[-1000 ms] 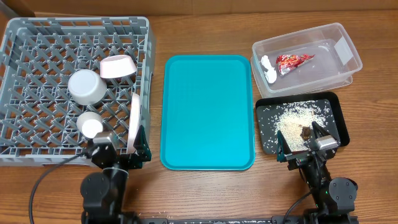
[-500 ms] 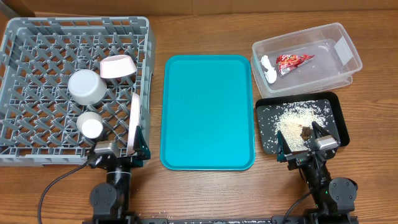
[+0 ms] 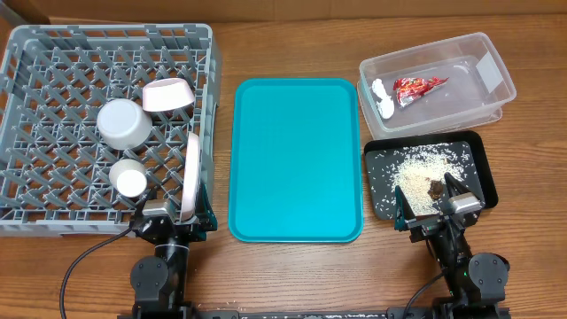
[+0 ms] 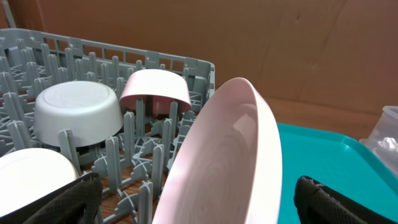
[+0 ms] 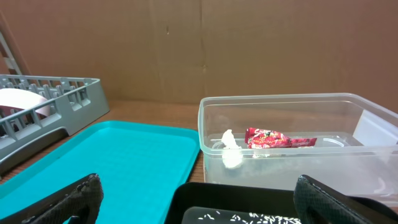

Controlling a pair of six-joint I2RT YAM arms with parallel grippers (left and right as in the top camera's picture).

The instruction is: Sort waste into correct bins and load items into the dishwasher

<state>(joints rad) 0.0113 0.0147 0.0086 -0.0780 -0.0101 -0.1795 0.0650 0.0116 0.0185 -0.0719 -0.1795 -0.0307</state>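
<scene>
Using the big flat teal plastic tray (image 3: 296,159) in the middle of the wooden counter (image 3: 292,266) as the reference point.

Left of the teal tray is the square grey lattice dish rack (image 3: 27,53). The large round white plate (image 3: 191,173) stands on edge against the rack wall nearest the teal tray. The left claw (image 3: 175,213) is right at the plate's near edge, fingers spread wide. In the left wrist view the plate rim sits between the two fingers without either one clearly touching it. The pale pinkish bowl (image 3: 166,94), light grey bowl (image 3: 123,123) and small white cup (image 3: 129,180) are upside down in the rack, further left of the teal tray.

Right of the teal tray, far end: the clear rectangular plastic tub (image 3: 496,89) holds the red-and-white snack wrapper (image 3: 418,87) and the crumpled white tissue (image 3: 382,97). Near end: the shallow black tray (image 3: 478,146) holds the white rice grains (image 3: 425,164) and the brown food scrap (image 3: 436,188). The right claw (image 3: 427,197) sits over that black tray's near edge, spread open and empty.
</scene>
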